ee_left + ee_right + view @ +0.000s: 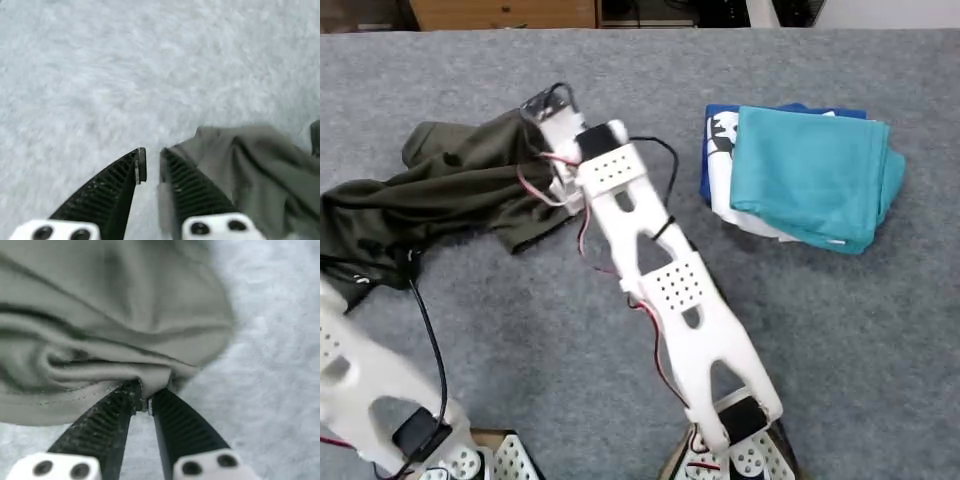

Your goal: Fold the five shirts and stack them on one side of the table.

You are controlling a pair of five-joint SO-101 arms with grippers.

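Got the crumpled olive-green fabric shirt (100,315) pinched tight in right gripper (150,402), left gripper (151,165) barely cracked apart, right beside its edge.

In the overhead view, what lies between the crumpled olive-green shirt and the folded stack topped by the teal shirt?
The right arm's white wrist and a black cable, then bare grey felt table, seen in the high view.

Left, loose shirt (450,195); right, well apart, folded stack (805,180).
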